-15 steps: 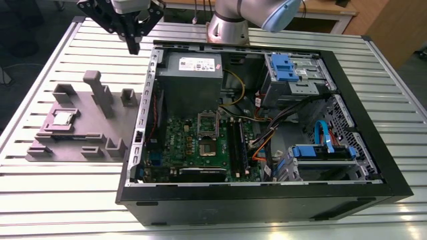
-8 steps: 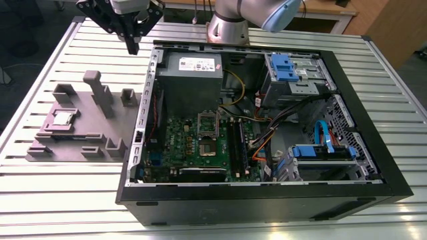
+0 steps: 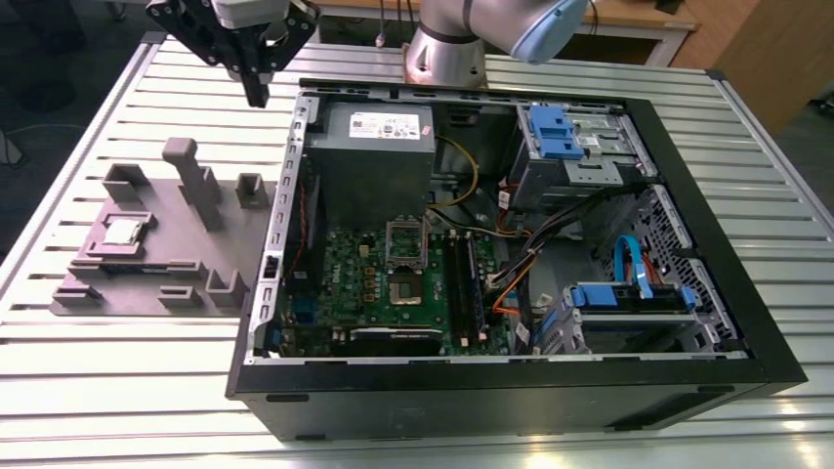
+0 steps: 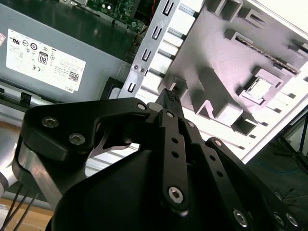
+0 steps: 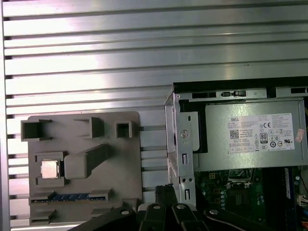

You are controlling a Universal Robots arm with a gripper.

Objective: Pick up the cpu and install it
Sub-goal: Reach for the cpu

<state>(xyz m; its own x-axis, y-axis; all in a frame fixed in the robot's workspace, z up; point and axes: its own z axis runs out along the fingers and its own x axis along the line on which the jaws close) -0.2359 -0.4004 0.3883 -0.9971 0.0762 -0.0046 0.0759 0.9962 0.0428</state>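
On the exterior view's left, the cpu (image 3: 124, 232) lay flat in its pocket in the grey tray (image 3: 176, 239) on the worktop (image 3: 117, 391). Your end effector (image 3: 257, 95) hung up above the gap between the tray and the open computer case (image 3: 521, 396), by the case's far corner. Its fingers were pressed together and held nothing. From there, the cpu lay lower down and well off toward the exterior view's left. Further right, inside the case, the socket frame (image 3: 406, 240) sat on the green board (image 3: 352, 278).
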